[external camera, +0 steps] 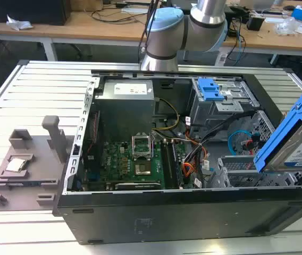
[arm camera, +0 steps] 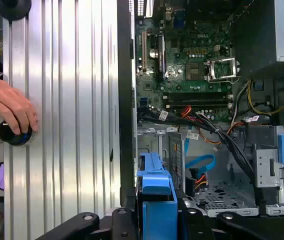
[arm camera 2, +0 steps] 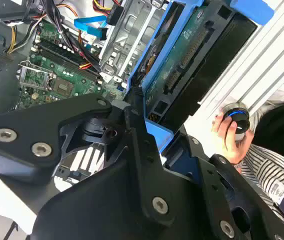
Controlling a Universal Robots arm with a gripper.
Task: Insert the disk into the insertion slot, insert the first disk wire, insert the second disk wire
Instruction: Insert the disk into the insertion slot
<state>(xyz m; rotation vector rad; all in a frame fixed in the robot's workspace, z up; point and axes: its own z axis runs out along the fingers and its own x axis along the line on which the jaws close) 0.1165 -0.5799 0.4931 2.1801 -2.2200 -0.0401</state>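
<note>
Disk: flat silver hard drive in bright blue plastic carrier point(external camera: 294, 135), tilted, airborne over end of black PC case point(external camera: 167, 223), exterior view's right.
Jaws: clamped on carrier's edge.
Slot: grey perforated sheet-metal bay point(external camera: 235, 166), just under drive's low corner; contact unclear.
Hand: person's hand point(arm camera: 9, 107) on black knob point(arm camera: 14, 134), ribbed alu table point(arm camera: 72, 100).

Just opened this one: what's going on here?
The arm's gripper has its jaws closed on the disk, a hard drive in a blue carrier, and holds it tilted above the open computer case, near the insertion slot. The disk is not yet in the slot. Beside the case, a person's hand rests on a black knob on the slotted table.
</note>
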